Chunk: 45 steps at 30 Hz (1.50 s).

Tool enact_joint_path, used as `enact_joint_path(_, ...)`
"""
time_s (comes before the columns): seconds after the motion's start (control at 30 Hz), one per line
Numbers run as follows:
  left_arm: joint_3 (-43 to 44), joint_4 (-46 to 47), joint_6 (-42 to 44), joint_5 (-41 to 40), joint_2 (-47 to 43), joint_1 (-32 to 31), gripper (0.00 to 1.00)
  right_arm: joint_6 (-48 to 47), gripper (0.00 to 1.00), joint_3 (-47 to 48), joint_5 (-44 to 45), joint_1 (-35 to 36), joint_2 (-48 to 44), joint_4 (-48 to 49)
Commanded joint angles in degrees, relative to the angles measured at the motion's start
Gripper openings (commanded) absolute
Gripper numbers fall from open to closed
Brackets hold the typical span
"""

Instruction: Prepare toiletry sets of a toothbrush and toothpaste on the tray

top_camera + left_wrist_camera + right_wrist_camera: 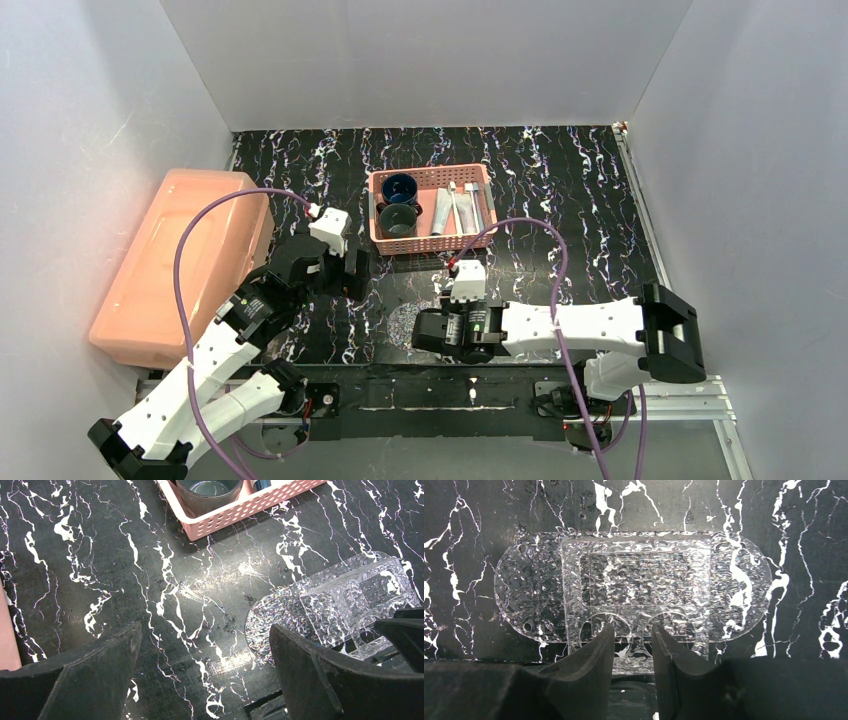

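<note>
The clear glittery tray lies flat on the black marbled table near its front edge; it also shows in the top view and the left wrist view. My right gripper is partly open above the tray's near edge, over the strip between two round cut-outs. My left gripper is wide open and empty, hovering over bare table between the tray and the big salmon box. In the basket lie silver toothpaste tubes and a slim white toothbrush, too small to make out well.
Two dark cups stand in the basket's left half; one cup and the basket's corner show in the left wrist view. A big salmon box stands at the table's left edge. White walls enclose the table.
</note>
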Motion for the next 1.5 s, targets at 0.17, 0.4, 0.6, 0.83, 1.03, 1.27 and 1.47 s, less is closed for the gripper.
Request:
enact_joint_path(0.17, 1.67, -1.02, -0.41, -0.64, -0.55, 0.19, 0.99, -0.35, 0.43, 1.53, 5.32, 0.28, -8.92, -6.04)
enact_joint_path(0.4, 1.69, -1.51, -1.04, -0.57, -1.17, 0.23, 0.99, -1.89, 0.48, -1.08, 6.72, -0.38, -15.78, -10.02)
enact_joint_path(0.6, 2.82, -3.07, -3.52, 1.18, 0.19, 0.26, 0.99, -8.56, 0.43, -4.83, 2.21, -7.06, -20.84, -7.54)
enact_joint_path(0.83, 3.03, -5.47, -9.53, 3.97, 1.84, 0.19, 0.99, -17.01, 0.42, -12.18, -6.67, -17.77, -23.35, 0.16)
enact_joint_path(1.03, 1.72, -7.39, -16.07, 4.89, 3.47, 0.19, 0.99, -20.93, 0.43, -18.77, -12.32, -25.71, -24.75, 5.81)
enact_joint_path(1.27, -1.29, -6.15, -22.26, 5.75, 6.21, 0.2, 0.99, -22.82, 0.45, -24.06, -18.77, -31.5, -25.03, 12.61)
enact_joint_path(1.47, -4.53, -3.19, -25.99, 7.65, 9.07, 0.24, 0.99, -23.11, 0.46, -28.35, -22.78, -35.1, -25.76, 16.81)
